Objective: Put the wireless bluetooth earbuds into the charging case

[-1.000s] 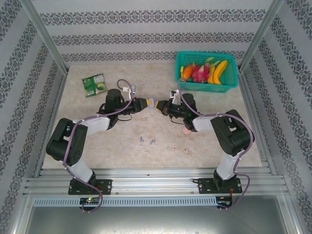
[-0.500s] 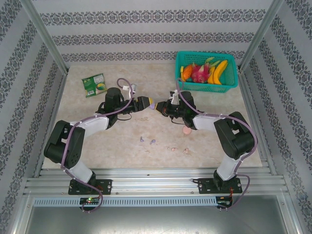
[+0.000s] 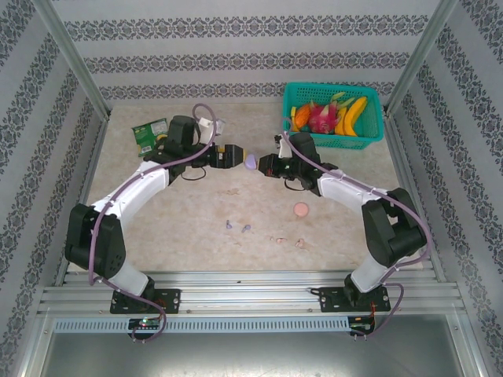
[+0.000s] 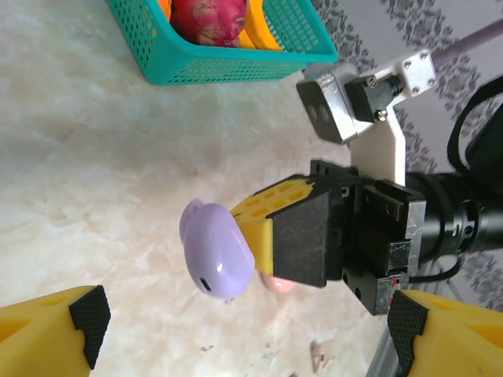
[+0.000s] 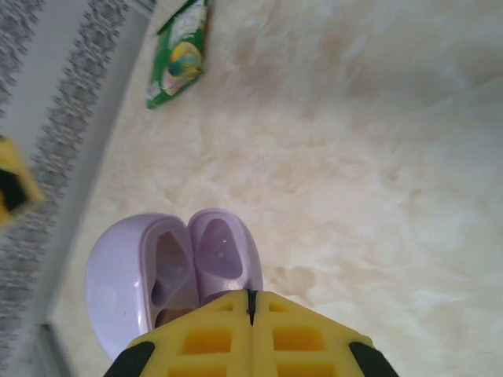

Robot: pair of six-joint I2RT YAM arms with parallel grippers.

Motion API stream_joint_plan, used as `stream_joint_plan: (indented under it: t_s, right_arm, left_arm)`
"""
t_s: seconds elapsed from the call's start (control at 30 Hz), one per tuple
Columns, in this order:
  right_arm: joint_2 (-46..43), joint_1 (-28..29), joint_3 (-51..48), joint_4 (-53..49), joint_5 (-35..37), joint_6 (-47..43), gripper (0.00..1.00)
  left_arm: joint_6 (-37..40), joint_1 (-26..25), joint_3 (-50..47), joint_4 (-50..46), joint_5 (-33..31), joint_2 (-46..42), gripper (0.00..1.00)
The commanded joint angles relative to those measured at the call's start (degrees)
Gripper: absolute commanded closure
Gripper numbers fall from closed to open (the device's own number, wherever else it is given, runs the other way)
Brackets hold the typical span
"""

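Note:
My right gripper (image 3: pixel 263 164) is shut on a lilac charging case (image 3: pixel 251 162) and holds it above the table's middle back. The case (image 5: pixel 181 259) stands open, both wells showing, right at my shut yellow fingertips (image 5: pixel 250 302). From the left wrist, the case (image 4: pixel 218 255) hangs at the tip of the right gripper's fingers (image 4: pixel 271 216). My left gripper (image 3: pixel 233 155) is open, just left of the case and apart from it; its pads (image 4: pixel 88 318) stand wide. Tiny lilac earbuds (image 3: pixel 229 225) and pink earbuds (image 3: pixel 302 243) lie on the table near the front.
A teal basket (image 3: pixel 334 115) of toy fruit sits at the back right. A green packet (image 3: pixel 149 133) lies at the back left. A pink round disc (image 3: pixel 302 210) rests on the table, right of centre. Patterned walls and metal rails close the table in.
My left gripper has opened, let go of the lilac case and moved up. Both arms have stretched farther back. The right gripper keeps hold of the case.

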Motion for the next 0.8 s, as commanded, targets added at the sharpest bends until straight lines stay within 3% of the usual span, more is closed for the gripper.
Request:
stream_joint_plan:
  t_s: [0.0,0.13,0.33,0.63,0.77]
  right_arm:
    - [-2.02,2.16,3.87,-11.16,9.63,-18.66,1.00]
    - [-2.13,2.58,4.28,-11.80,12.89,-25.70,1.00]
    - [-1.77,2.52,4.41,-12.21,11.55,-30.58,1.00]
    - [-2.02,2.49,4.30,-12.93,7.01,-31.45,1.00]
    - [-2.76,2.84,3.86,-12.96,6.05,-31.10,1.00]
  left_arm:
    - [12.63,0.83,7.29,-17.94,1.55,3.47,0.07]
    - [18.03,0.89,14.86,-27.53,4.68,9.35,0.07]
    - [24.01,0.94,23.61,-38.20,7.37,16.94,0.12]
    - [26.96,0.74,27.76,-42.22,13.86,23.11,0.30]
    - [27.43,0.33,28.25,-42.59,15.66,25.00,0.33]
